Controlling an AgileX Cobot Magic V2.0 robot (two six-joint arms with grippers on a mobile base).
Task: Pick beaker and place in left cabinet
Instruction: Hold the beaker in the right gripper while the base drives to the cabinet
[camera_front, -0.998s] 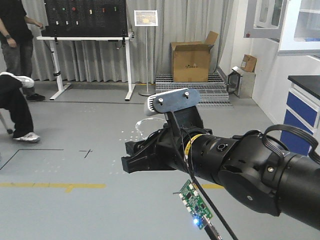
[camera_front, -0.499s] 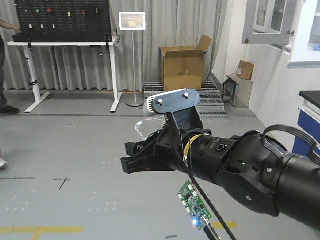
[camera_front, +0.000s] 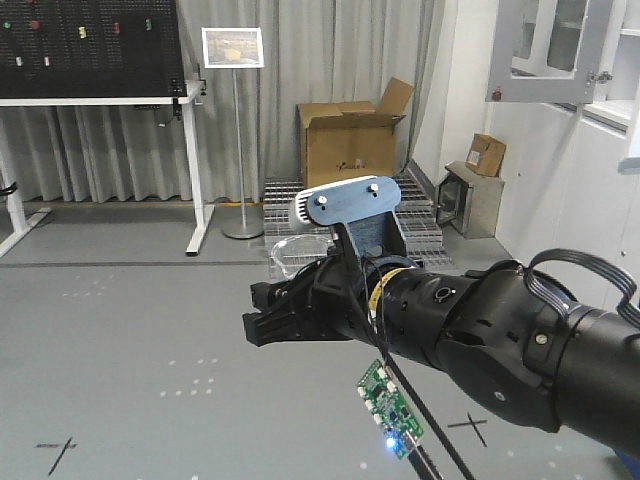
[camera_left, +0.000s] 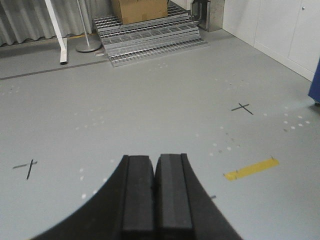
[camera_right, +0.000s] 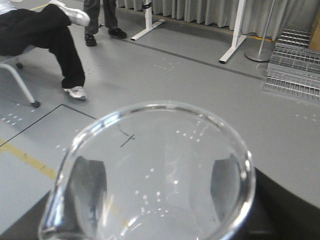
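Beaker (camera_right: 150, 170) is pinched in the right gripper (camera_front: 260, 312), the left gripper (camera_left: 155, 192) fingers press together empty, and it must yet go into the left cabinet.

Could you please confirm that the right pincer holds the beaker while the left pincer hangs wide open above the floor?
Not quite: the left pincer is shut, its pads pressed together on nothing, as the left wrist view shows. The rest stands: the right pincer holds the beaker, and the left one hangs above the floor.
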